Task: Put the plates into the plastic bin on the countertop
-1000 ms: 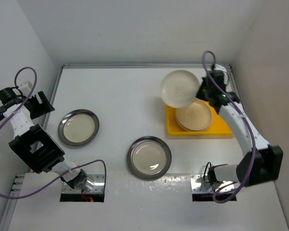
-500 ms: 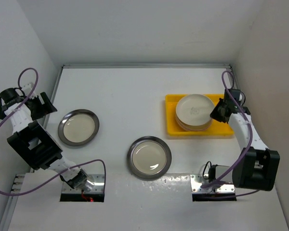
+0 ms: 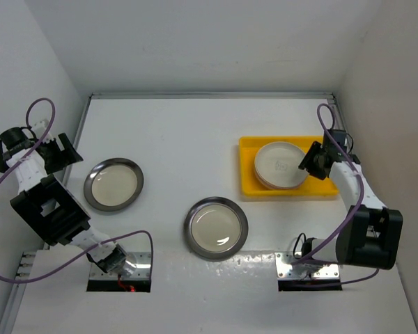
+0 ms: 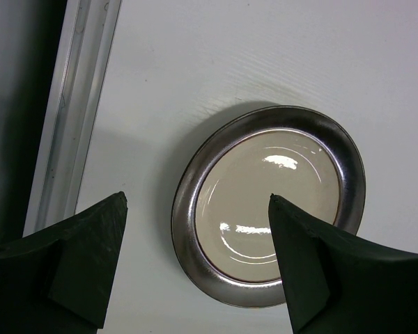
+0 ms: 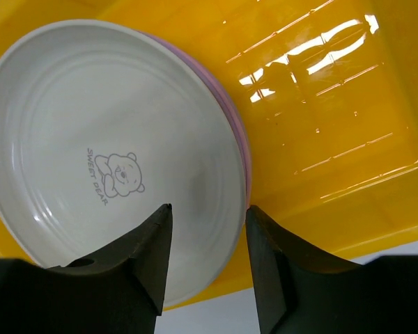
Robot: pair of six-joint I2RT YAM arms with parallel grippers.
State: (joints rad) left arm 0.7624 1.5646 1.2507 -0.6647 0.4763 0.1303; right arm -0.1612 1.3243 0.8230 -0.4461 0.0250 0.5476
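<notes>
Cream-white plate, smooth and faintly ringed, lies flat on top of the stack in the glossy yellow plastic bin at the right of the matte white countertop. My right wrist cam catches its little bear print and the lilac-pink rim under it. My right pincer hangs over that plate's edge, fingers parted and pinching nothing. The top cam shows two shiny steel-rimmed plates out on the counter, left one and front-middle one, with my left pincer spread wide above the left one.

Cream plate tops stack in yel. bin; fingers apart.
</notes>
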